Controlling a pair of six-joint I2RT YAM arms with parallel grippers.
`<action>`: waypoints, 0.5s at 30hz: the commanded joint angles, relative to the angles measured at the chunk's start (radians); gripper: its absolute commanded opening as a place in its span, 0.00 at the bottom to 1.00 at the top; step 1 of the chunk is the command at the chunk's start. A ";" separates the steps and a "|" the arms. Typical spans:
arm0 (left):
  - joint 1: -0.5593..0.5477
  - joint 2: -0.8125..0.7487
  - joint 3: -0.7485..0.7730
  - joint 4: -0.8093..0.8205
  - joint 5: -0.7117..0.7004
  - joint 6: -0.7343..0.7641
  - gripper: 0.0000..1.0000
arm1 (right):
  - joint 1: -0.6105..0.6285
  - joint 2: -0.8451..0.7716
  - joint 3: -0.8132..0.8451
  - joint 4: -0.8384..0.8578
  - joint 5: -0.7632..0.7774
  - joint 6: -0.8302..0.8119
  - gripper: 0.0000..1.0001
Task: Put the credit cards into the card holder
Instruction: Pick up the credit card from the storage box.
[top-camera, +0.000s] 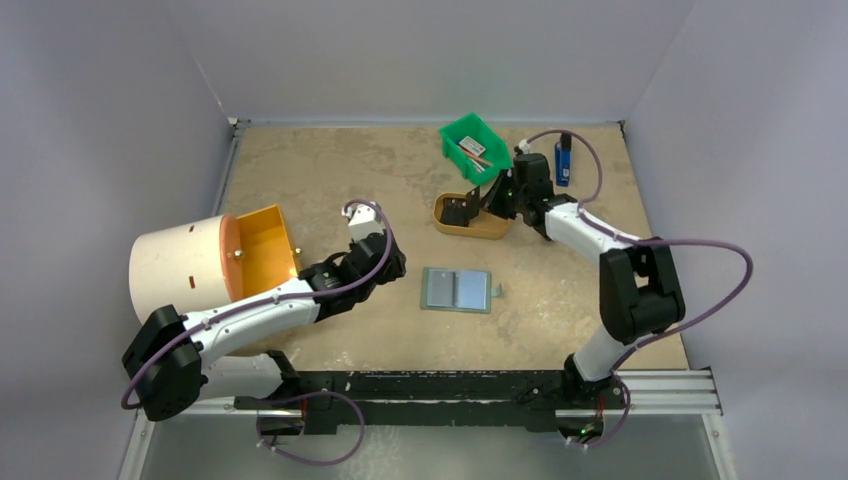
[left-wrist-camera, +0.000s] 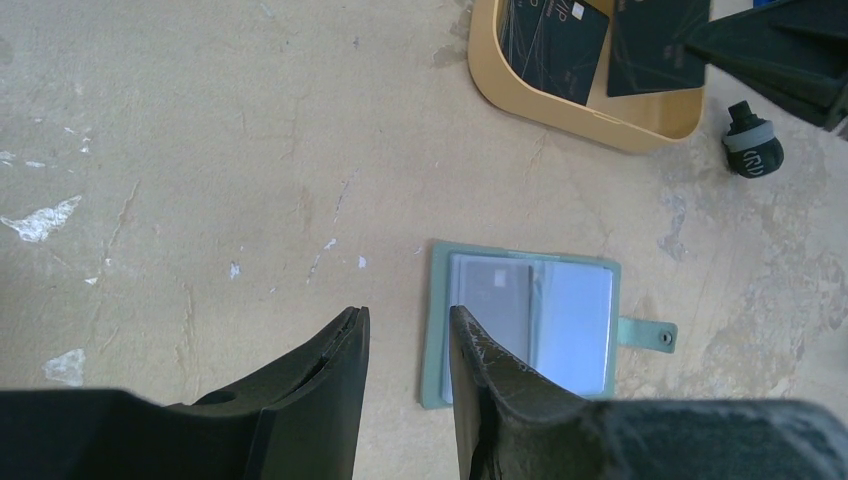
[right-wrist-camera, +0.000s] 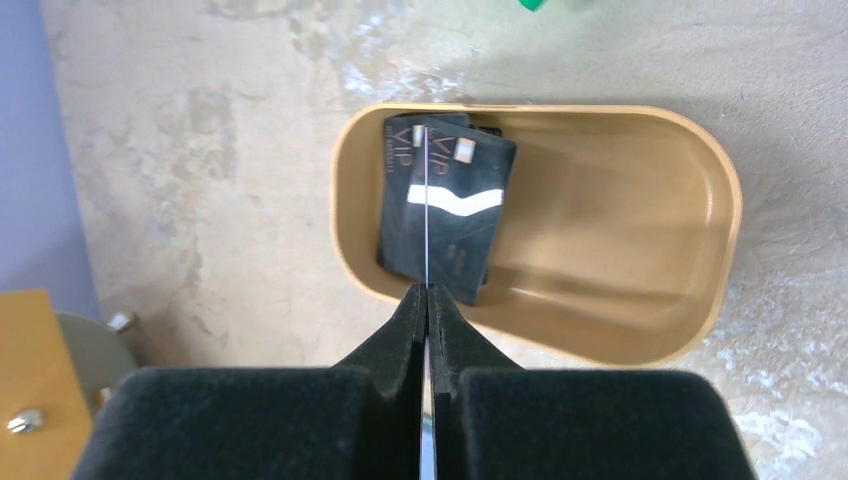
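The card holder (top-camera: 457, 289) lies open on the table, pale blue pockets up, its snap tab to the right (left-wrist-camera: 560, 320). My left gripper (top-camera: 392, 266) hovers open just left of it (left-wrist-camera: 405, 315), nothing between the fingers. Black credit cards (right-wrist-camera: 455, 215) rest in the tan oval tray (right-wrist-camera: 600, 340). My right gripper (right-wrist-camera: 427, 290) is shut on one credit card (right-wrist-camera: 426, 200), seen edge-on as a thin pale line above the tray. In the left wrist view that held card (left-wrist-camera: 655, 45) sits beside another card (left-wrist-camera: 555, 45) in the tray (left-wrist-camera: 640, 135).
A green bin (top-camera: 472, 140) stands behind the tray, and a blue lighter (top-camera: 563, 160) lies at the back right. A small black knob (left-wrist-camera: 752, 145) sits right of the tray. A white cylinder (top-camera: 180, 265) and an orange box (top-camera: 262, 240) stand at the left.
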 joint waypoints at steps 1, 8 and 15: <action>0.002 -0.012 0.020 0.017 -0.026 -0.020 0.34 | -0.004 -0.127 0.044 -0.040 -0.024 0.060 0.00; 0.002 -0.017 0.026 0.008 -0.027 -0.032 0.34 | -0.025 -0.282 0.037 -0.123 -0.052 0.365 0.00; 0.001 -0.021 0.032 -0.003 -0.031 -0.040 0.33 | -0.040 -0.392 0.035 -0.068 -0.118 0.421 0.00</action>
